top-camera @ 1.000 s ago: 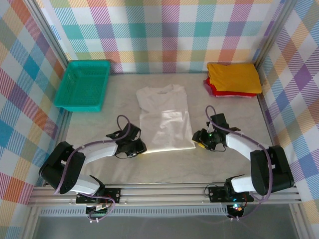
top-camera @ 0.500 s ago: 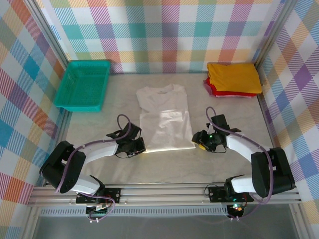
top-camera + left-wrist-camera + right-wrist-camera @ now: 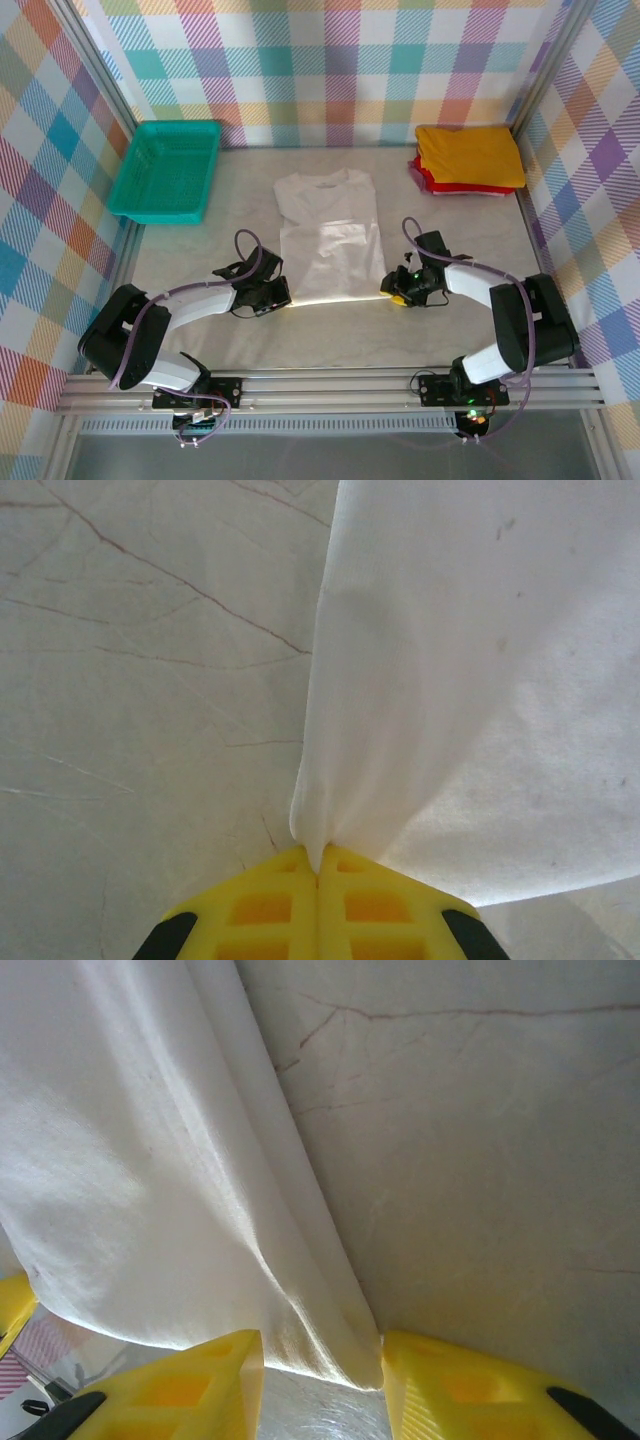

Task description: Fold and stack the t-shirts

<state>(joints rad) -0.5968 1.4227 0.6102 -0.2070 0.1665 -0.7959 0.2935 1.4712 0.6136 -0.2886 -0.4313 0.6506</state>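
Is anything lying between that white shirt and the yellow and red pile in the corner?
Nothing visible. Bare table separates the white t-shirt from the folded yellow t-shirt lying on the red t-shirt.

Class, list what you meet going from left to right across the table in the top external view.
basket → left gripper → white shirt → right gripper → yellow shirt

The left gripper [image 3: 318, 858] is pinching the near corner of the white t-shirt [image 3: 470, 680] between its closed yellow fingers [image 3: 260, 910], the cloth lying on the veined table [image 3: 140, 680].
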